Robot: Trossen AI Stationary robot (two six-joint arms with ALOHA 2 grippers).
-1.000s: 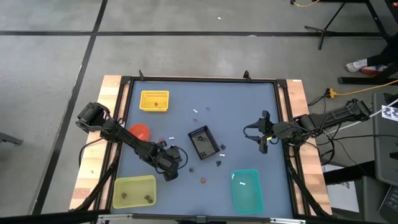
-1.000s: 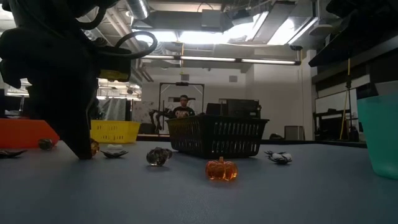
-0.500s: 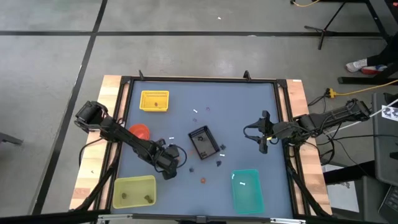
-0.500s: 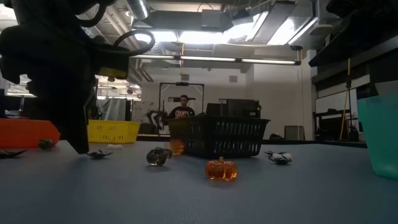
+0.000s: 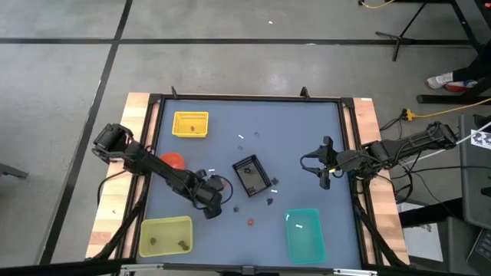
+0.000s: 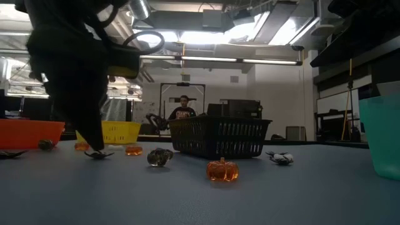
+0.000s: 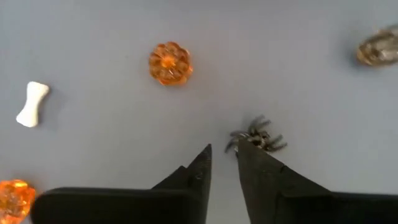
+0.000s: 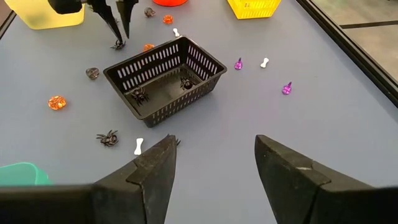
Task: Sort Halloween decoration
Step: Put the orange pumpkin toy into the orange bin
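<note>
The Halloween decoration lies scattered on the blue table. My left gripper (image 7: 224,155) points down near the table's front left, its fingers a little apart with nothing between them. A black spider (image 7: 256,138) lies on the table at one fingertip. Close by are an orange pumpkin (image 7: 169,62), a white bone (image 7: 32,104) and a clear grey trinket (image 7: 379,46). Another pumpkin (image 6: 222,170) sits nearer the front. My right gripper (image 8: 214,155) hangs open above the table's right side, touching nothing. My left gripper points down beside the black spider (image 6: 98,154), which lies flat on the table at the tip of one finger (image 7: 249,155). I cannot tell whether that fingertip touches it.
A black basket (image 8: 165,78) with two spiders in it stands mid-table. A yellow basket (image 5: 190,124) and an orange container (image 5: 173,162) stand at the left, a yellow-green tray (image 5: 165,235) and a teal bin (image 5: 304,232) at the front. Purple trinkets (image 8: 286,88) lie behind the black basket.
A small orange pumpkin that lay right at my left gripper's fingertips has skidded away across the table toward the black basket and has come to rest a short way from the fingers. The black spider has stayed on the table.
</note>
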